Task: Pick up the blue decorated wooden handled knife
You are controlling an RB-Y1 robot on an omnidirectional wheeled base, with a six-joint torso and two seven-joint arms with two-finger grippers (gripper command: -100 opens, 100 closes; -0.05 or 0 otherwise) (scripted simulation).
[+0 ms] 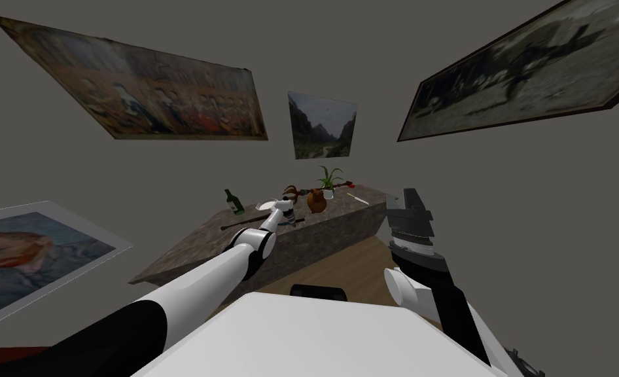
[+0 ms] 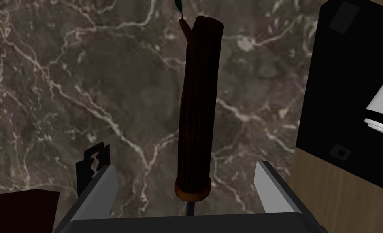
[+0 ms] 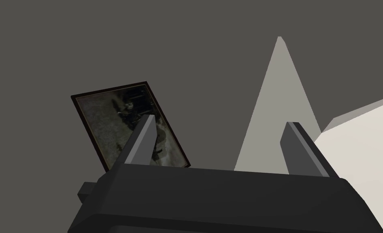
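Note:
The knife's handle (image 2: 196,109) is a dark brown wooden cylinder with a lighter ring at the end nearest my hand. It lies flat on the dark marble counter (image 2: 65,89), and a thin dark blade runs from it under the gripper's body. No blue decoration shows on it. My left gripper (image 2: 183,166) is open just above the counter, with the ring end of the handle between its fingers (image 2: 105,182), apart from both. In the head view the left gripper (image 1: 287,208) reaches over the counter's near edge. My right gripper (image 1: 409,196) is raised at the right, open and empty (image 3: 220,120).
Further back on the counter (image 1: 190,252) stand a green bottle (image 1: 234,201), a white dish (image 1: 265,205), a brown jug (image 1: 316,200) and a potted plant (image 1: 328,180). A small black blade (image 2: 92,162) lies beside one left finger. The counter's edge drops to a wood floor (image 2: 320,194).

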